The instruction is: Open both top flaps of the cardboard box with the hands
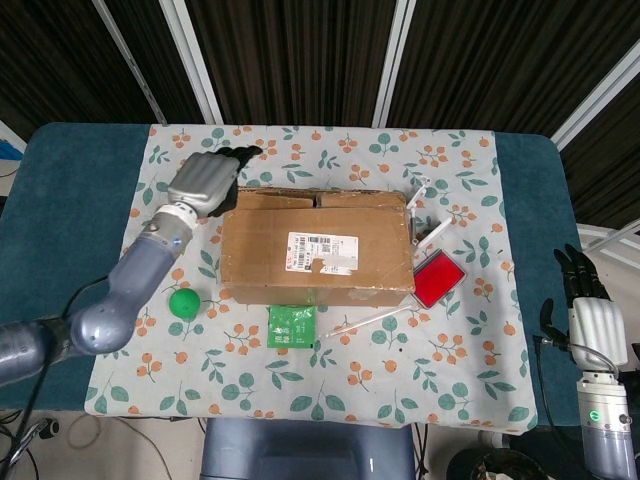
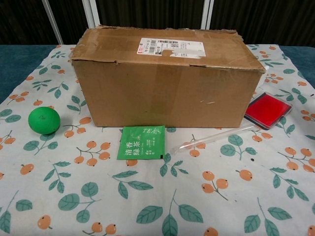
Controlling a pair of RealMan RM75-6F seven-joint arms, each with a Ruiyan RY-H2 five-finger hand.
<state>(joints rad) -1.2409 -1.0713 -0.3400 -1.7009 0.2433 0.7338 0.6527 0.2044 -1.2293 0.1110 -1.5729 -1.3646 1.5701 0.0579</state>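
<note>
The brown cardboard box (image 1: 318, 250) stands mid-table on the floral cloth, its top flaps lying flat with a white shipping label on top; the chest view shows its front face (image 2: 165, 88). My left hand (image 1: 205, 182) hovers at the box's far left corner, back of the hand up, dark fingers (image 1: 240, 155) stretched out past the corner and holding nothing. Whether it touches the box I cannot tell. My right hand (image 1: 592, 312) stays off the table's right edge, fingers straight and apart, empty. Neither hand appears in the chest view.
A green ball (image 1: 182, 303) (image 2: 44, 120) lies left of the box. A green tea packet (image 1: 292, 326) (image 2: 142, 142) and a clear straw (image 1: 375, 320) (image 2: 216, 136) lie in front. A red stamp pad (image 1: 437, 278) (image 2: 267, 109) and white sticks (image 1: 425, 215) sit at its right.
</note>
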